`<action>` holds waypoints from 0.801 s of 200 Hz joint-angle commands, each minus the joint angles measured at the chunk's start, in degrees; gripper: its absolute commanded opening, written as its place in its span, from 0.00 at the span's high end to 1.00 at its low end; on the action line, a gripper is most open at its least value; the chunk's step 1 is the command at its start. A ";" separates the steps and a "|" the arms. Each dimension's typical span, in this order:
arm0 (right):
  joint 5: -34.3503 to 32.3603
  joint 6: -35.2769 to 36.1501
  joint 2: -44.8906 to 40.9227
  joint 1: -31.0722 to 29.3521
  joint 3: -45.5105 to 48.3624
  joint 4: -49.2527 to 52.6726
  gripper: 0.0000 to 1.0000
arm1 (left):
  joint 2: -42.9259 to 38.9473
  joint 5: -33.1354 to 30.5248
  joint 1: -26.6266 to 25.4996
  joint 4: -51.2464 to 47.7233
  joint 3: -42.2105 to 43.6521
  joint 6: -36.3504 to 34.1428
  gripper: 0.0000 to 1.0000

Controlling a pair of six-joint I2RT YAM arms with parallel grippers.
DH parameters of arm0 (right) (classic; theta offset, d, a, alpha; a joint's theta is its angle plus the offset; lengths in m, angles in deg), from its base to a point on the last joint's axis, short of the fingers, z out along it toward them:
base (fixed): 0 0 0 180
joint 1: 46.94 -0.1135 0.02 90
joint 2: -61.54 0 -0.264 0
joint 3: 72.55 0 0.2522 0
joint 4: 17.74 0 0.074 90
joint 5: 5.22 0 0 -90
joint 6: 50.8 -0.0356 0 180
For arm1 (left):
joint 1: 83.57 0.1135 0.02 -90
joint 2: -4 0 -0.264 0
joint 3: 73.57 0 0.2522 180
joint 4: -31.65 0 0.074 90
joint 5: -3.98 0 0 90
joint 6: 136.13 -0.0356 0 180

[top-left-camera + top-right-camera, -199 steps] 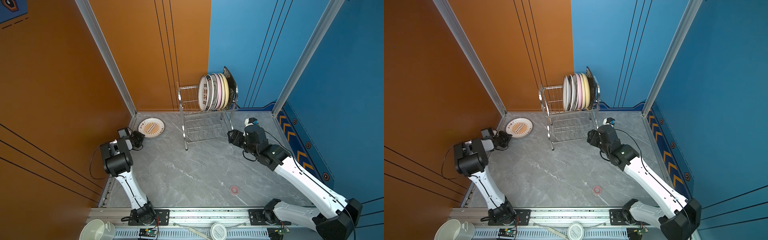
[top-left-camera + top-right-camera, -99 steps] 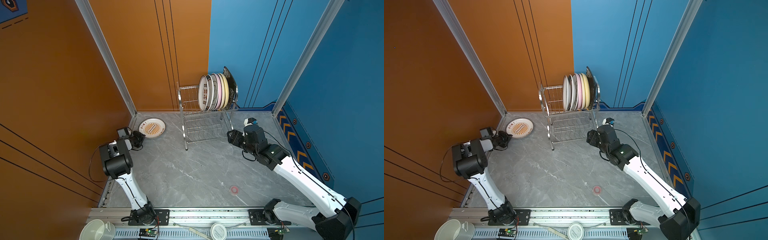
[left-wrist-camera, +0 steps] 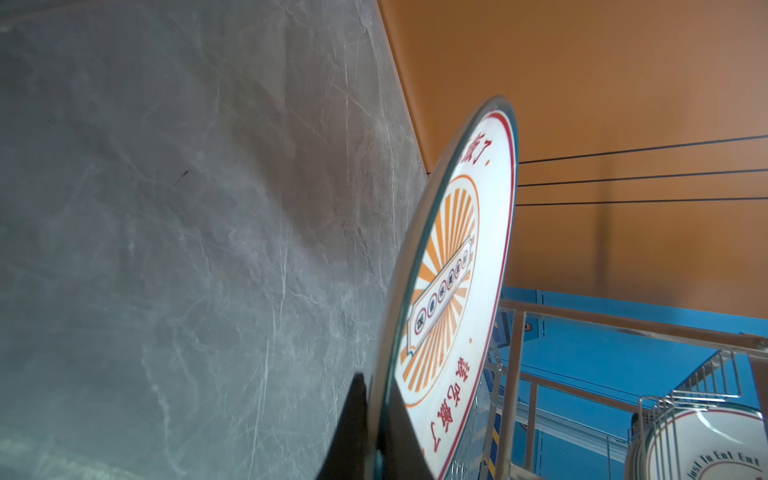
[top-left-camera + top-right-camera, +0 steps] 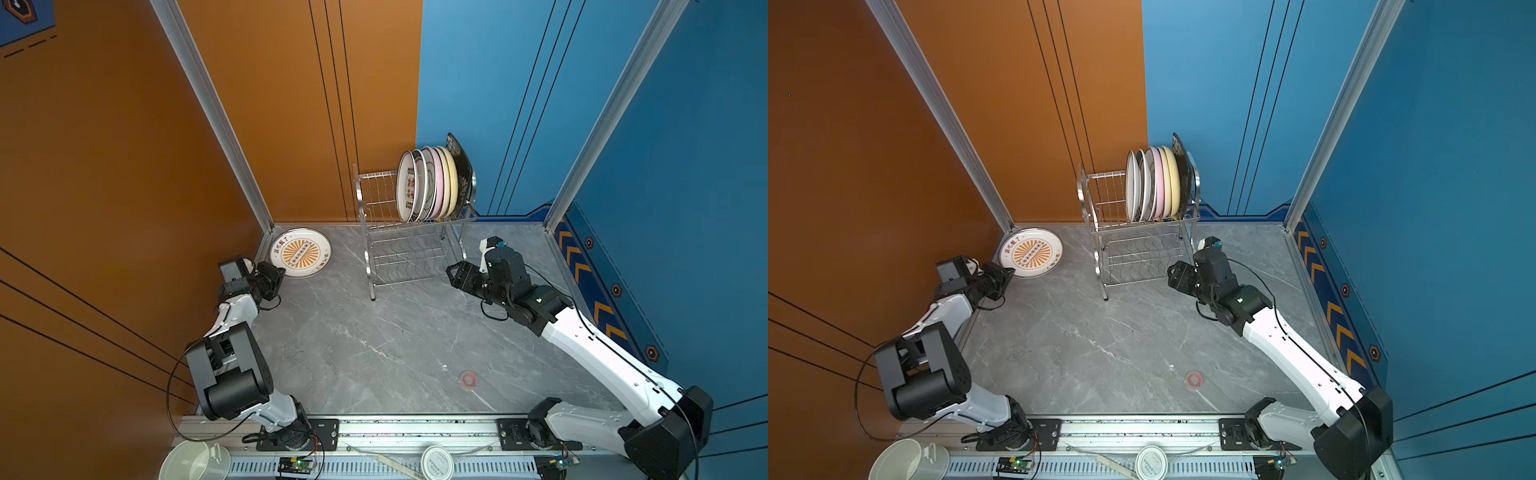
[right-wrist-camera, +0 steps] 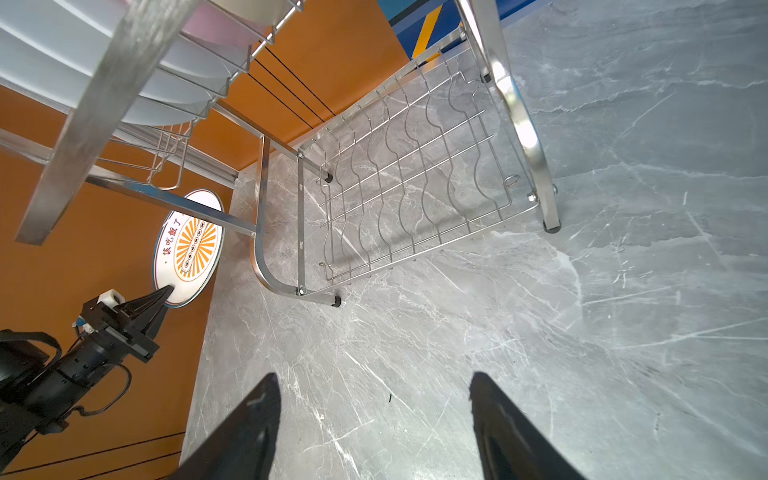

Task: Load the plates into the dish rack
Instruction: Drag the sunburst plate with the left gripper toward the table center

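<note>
left gripper (image 5: 167,290): pinching rim of round white orange-sunburst plate (image 4: 301,252) | right gripper (image 5: 374,380): spread, empty (near shiny steel wire rack (image 4: 409,253))

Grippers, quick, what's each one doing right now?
Left gripper: shut on the rim of the orange sunburst plate.
Right gripper: open, holding nothing.

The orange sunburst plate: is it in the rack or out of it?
Out. The orange sunburst plate is at the table's far corner, apart from the dish rack, with the left gripper shut on its rim.
</note>
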 commanded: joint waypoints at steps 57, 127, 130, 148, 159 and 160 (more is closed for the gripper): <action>14.83 4.39 6.75 1.40 -1.51 -3.19 0.23 | -17.64 3.76 -0.67 -15.72 5.04 -5.14 1.00; 21.90 6.66 10.98 0.99 -5.92 -2.56 0.20 | -26.91 5.55 -7.39 -18.11 9.12 -3.75 1.00; 22.15 6.71 11.08 0.89 -6.03 -2.55 0.20 | -27.34 5.42 -7.89 -18.61 9.21 -3.88 1.00; 23.62 7.14 11.65 0.16 -6.43 -2.83 0.19 | -29.65 5.06 -10.47 -21.69 9.02 -4.79 1.00; 24.57 7.04 11.87 -0.25 -6.38 -3.31 0.19 | -31.00 4.80 -11.80 -24.30 8.48 -5.75 1.00; 24.68 7.01 11.87 -0.30 -6.34 -3.40 0.19 | -31.08 4.82 -11.93 -24.49 8.43 -5.88 1.00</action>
